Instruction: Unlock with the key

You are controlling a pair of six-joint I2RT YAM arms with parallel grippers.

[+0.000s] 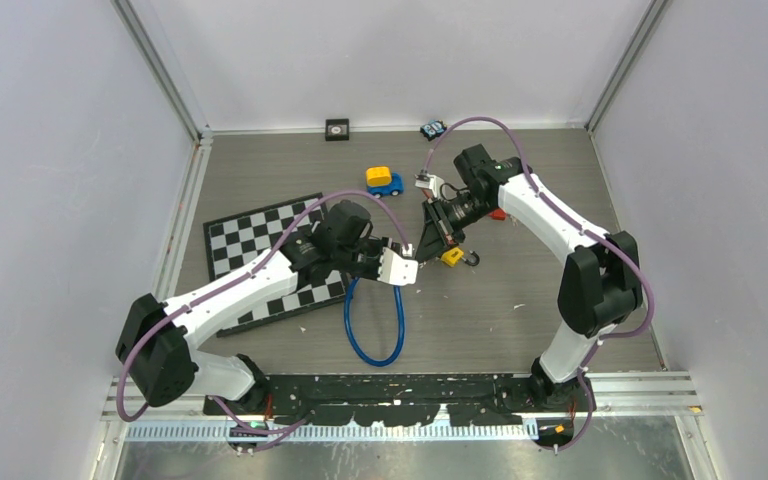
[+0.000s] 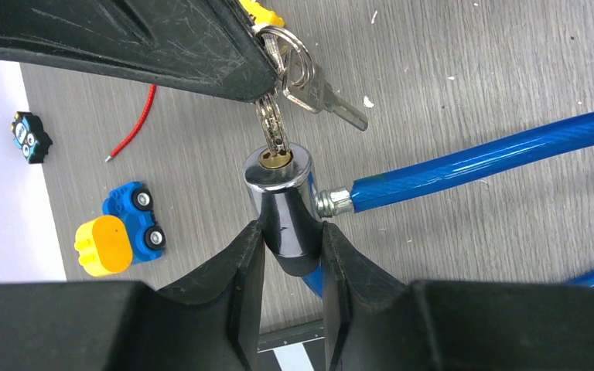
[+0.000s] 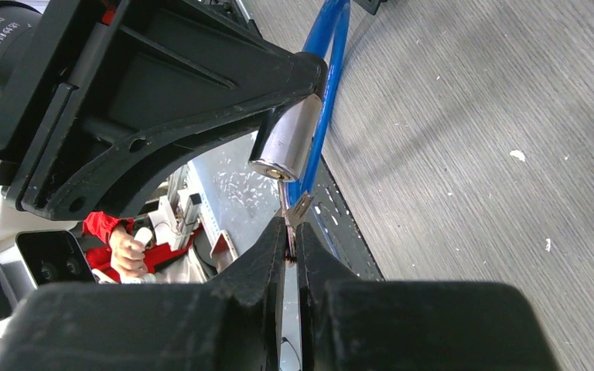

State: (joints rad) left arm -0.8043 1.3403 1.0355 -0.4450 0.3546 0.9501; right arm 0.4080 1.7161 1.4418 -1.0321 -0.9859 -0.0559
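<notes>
On the left, my left gripper (image 2: 292, 238) is partly closed, clamped on the dark lower body of the chrome cylinder lock (image 2: 278, 182), around the middle of the grey wood-grain table (image 2: 472, 270); the glossy blue coated cable (image 2: 479, 158) leaves the lock's side to the right; the silver key (image 2: 272, 130) has its tip in the brass keyway; further right, my right gripper (image 3: 291, 236) is nearly shut, pinching the key's head, with a spare key (image 2: 329, 99) dangling from the steel ring (image 2: 298, 58); I judge the blade only partly seated, so I'd push straight along the cylinder's axis before twisting, with the left grip firm against the torque.
</notes>
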